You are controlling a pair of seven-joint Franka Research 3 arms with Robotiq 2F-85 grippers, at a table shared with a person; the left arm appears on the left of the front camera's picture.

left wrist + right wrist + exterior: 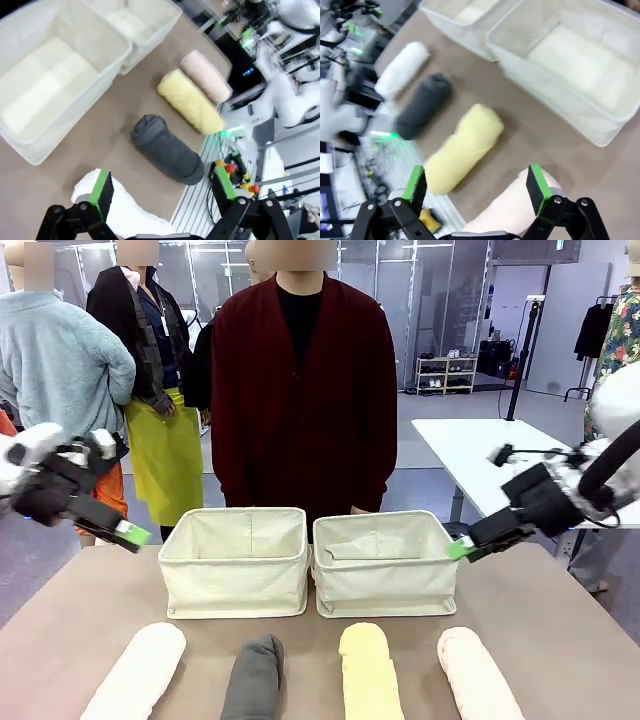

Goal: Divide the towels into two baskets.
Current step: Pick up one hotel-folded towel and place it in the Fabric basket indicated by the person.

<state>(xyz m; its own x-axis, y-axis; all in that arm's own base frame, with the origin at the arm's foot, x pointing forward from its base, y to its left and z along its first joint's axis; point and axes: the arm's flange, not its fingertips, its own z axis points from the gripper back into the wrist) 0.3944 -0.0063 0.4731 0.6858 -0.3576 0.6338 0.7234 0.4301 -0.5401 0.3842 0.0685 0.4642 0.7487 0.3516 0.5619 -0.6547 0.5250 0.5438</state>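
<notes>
Four rolled towels lie in a row along the table's near edge: white (pixel 138 670), dark grey (pixel 255 677), pale yellow (pixel 370 672) and pale pink (pixel 477 672). Behind them stand two cream baskets side by side, the left one (pixel 236 560) and the right one (pixel 386 562), both with nothing inside. My left gripper (pixel 130 532) hangs open above the table's left edge; from its wrist I look down on the white towel (pixel 125 210) and grey towel (pixel 167 149). My right gripper (pixel 462 546) is open beside the right basket's corner, over the pink towel (pixel 510 207) and yellow towel (pixel 462 147).
A person in a dark red cardigan (pixel 303 390) stands at the far side behind the baskets, hands mostly out of sight. Clothed mannequins stand at the back left. A white table (pixel 490 455) is off to the right. Bare brown tabletop (pixel 80 610) lies left and right of the baskets.
</notes>
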